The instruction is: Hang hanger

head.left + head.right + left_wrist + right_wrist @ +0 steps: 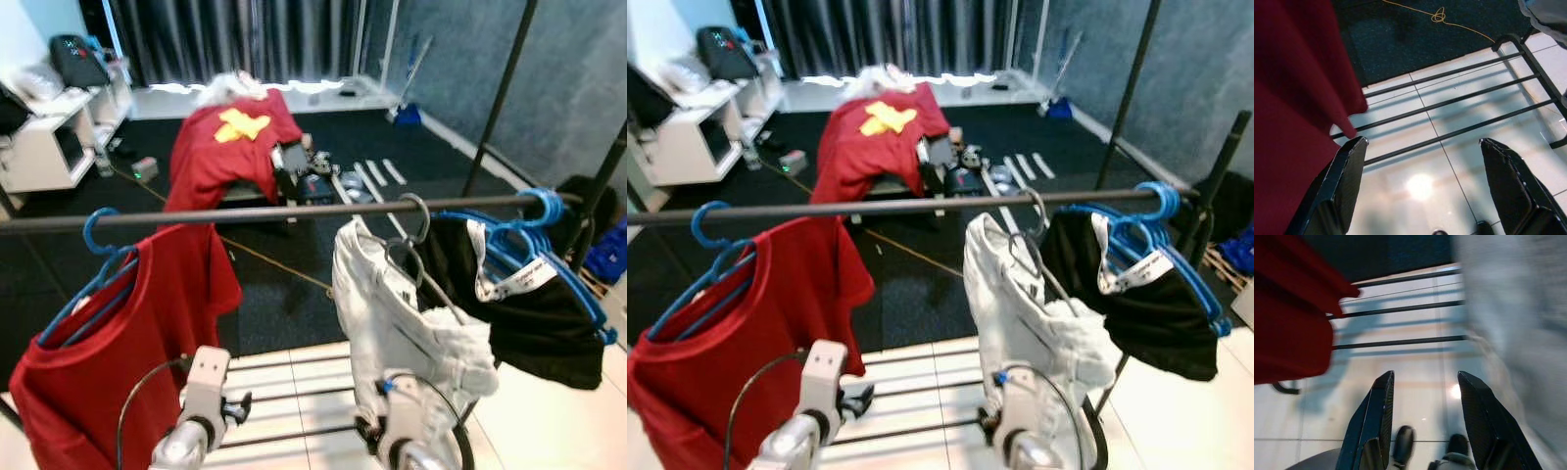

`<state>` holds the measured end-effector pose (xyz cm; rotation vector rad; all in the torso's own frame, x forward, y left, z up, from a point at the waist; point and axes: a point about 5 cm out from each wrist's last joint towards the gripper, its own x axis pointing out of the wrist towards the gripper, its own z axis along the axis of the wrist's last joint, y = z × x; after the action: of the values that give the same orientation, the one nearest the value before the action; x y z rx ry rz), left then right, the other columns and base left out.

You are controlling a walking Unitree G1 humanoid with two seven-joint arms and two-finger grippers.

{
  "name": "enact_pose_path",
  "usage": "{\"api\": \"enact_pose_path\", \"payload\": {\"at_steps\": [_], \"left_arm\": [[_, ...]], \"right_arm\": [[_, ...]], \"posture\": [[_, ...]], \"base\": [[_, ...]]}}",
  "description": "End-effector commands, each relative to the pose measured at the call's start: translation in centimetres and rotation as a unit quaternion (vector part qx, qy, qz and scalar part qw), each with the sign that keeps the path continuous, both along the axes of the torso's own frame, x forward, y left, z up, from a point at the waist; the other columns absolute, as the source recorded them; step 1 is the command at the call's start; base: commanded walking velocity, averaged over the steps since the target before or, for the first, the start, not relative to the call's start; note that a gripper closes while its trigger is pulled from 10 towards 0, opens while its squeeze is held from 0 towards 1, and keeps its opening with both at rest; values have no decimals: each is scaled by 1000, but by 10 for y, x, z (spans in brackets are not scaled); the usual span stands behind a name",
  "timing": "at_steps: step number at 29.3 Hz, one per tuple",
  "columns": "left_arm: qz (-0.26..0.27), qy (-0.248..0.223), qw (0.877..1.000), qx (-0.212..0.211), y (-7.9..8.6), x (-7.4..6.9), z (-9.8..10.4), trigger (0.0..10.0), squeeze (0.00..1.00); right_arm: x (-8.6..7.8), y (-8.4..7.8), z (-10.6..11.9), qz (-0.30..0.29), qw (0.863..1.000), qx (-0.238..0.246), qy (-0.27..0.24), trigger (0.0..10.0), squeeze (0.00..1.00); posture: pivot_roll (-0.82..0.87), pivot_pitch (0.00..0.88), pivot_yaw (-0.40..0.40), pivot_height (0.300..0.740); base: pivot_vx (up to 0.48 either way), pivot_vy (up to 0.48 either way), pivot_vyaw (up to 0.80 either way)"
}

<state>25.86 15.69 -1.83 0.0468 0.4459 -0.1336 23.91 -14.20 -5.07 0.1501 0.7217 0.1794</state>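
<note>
Progress: three garments hang on the rail (245, 211); judged from this, the hanging looks done or close to it, with nothing left in either gripper
Remaining: possibly only backing the arms away; no loose hanger can be made out near the robot
Grey hanger (419, 240): thin wire, hook over the rail right of centre, carrying a white garment (402, 323) that sags bunched and uneven
Blue hanger, left (93, 279): hooked on the rail's left part, under a red shirt (118, 352) that drapes fairly flat
Blue hangers, right (534, 235): several bunched together at the rail's right end, holding a black garment (529, 313) with a white label
Left gripper (1422, 191): low, near the red shirt's hem, fingers well apart, gripping nothing
Right gripper (1425, 421): low, beside the white garment, fingers apart, gripping nothing
Below: the rack's bottom bars (1449, 103) over pale tiled floor
Far: a red-draped object (230, 147) on dark carpet, white shelving (49, 142) far left
</note>
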Motion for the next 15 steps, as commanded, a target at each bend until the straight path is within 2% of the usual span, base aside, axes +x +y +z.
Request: {"api": "enact_pose_path", "payload": {"at_steps": [1, 15], "left_arm": [[8, 5, 1000, 1, 3, -6, -4, 10000, 0], [4, 3, 1000, -1, 3, -4, -2, 10000, 0]], "right_arm": [[8, -1, 5, -1, 1000, -3, -9, 10000, 0], [13, -2, 9, -11, 1000, 0, -17, 10000, 0]], "posture": [[129, 0, -26, 740], [110, 0, -19, 740]], "base": [[0, 442, 0], [0, 444, 0]]}}
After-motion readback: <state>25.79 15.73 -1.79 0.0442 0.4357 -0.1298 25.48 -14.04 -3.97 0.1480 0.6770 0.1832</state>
